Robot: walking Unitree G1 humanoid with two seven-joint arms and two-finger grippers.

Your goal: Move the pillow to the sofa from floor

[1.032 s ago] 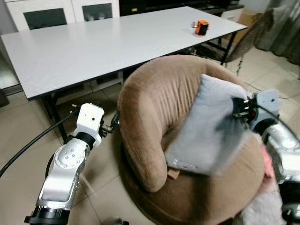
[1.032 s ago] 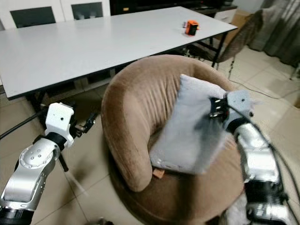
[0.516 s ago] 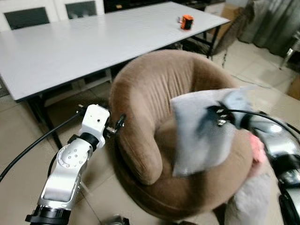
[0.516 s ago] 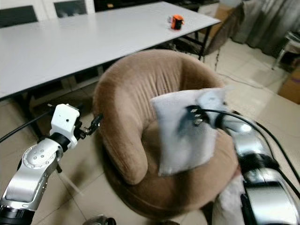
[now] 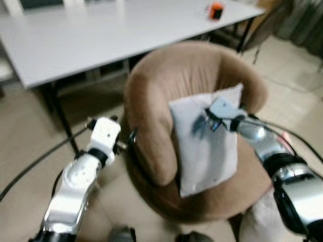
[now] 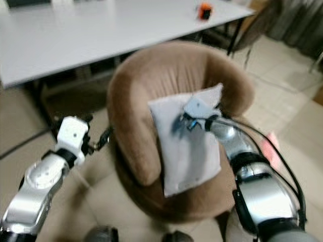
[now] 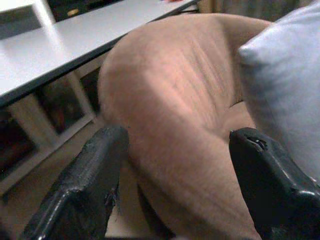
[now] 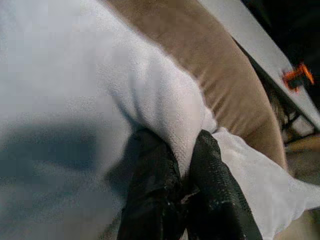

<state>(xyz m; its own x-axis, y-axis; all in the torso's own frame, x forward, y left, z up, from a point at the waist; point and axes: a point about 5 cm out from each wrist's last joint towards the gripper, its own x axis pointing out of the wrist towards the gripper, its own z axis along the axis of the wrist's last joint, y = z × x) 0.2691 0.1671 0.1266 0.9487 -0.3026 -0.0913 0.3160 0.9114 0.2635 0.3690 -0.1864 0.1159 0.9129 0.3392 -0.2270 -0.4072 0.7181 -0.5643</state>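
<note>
Grey pillow (image 5: pixel 207 138) stood upright inside the round brown sofa (image 5: pixel 161 101), right pincer (image 8: pixel 182 192) clamped on a fold of its fabric, left pincer (image 7: pixel 175 185) spread wide and empty beside the sofa's outer back, white desk (image 5: pixel 75 40) behind, small orange object (image 5: pixel 216 10) on it.

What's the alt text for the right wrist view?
The right end effector pinches a fold of the white pillow between its two black fingers. Behind the pillow curves the back of a brown round sofa chair, with a grey table edge and a small orange object beyond.
</note>
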